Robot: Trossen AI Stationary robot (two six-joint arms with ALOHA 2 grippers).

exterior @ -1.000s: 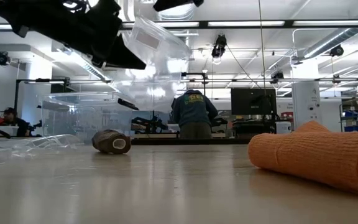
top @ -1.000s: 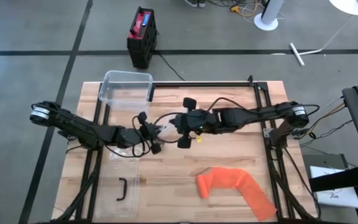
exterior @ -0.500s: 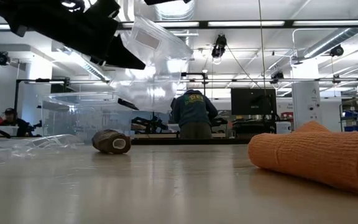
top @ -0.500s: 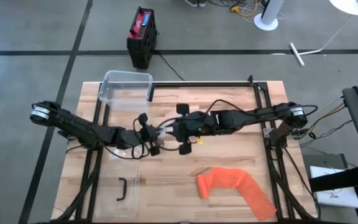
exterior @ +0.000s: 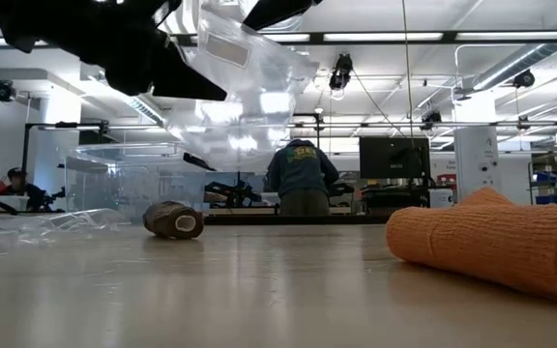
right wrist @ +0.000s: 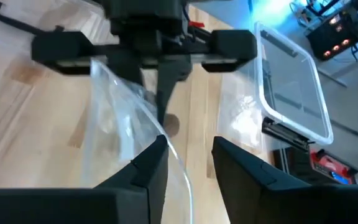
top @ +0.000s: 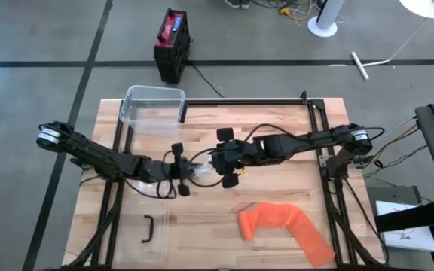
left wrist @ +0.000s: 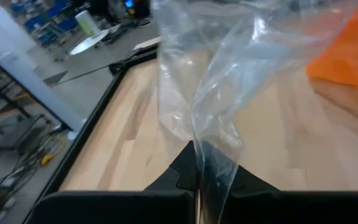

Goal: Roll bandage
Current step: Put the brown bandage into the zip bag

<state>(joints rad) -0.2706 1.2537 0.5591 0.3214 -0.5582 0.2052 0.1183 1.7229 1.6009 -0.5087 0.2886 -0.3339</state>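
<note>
My left pincer [top: 179,172] grips the plastic bag [left wrist: 197,81]; right pincer [right wrist: 188,162], parted at three o'clock, next regrips it.

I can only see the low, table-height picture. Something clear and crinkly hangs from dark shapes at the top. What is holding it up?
Observer: The left gripper is shut on a clear plastic bag, pinching it between its fingertips.
Operator: And the other arm?
Observer: The right gripper faces the left one over the middle of the table. Its fingers are apart, with the bag's edge running between them.
Operator: Is that orange thing a neat roll?
Observer: No. From above, the orange bandage lies partly unrolled, with a loose tail running toward the table corner on the right arm's side.
</note>
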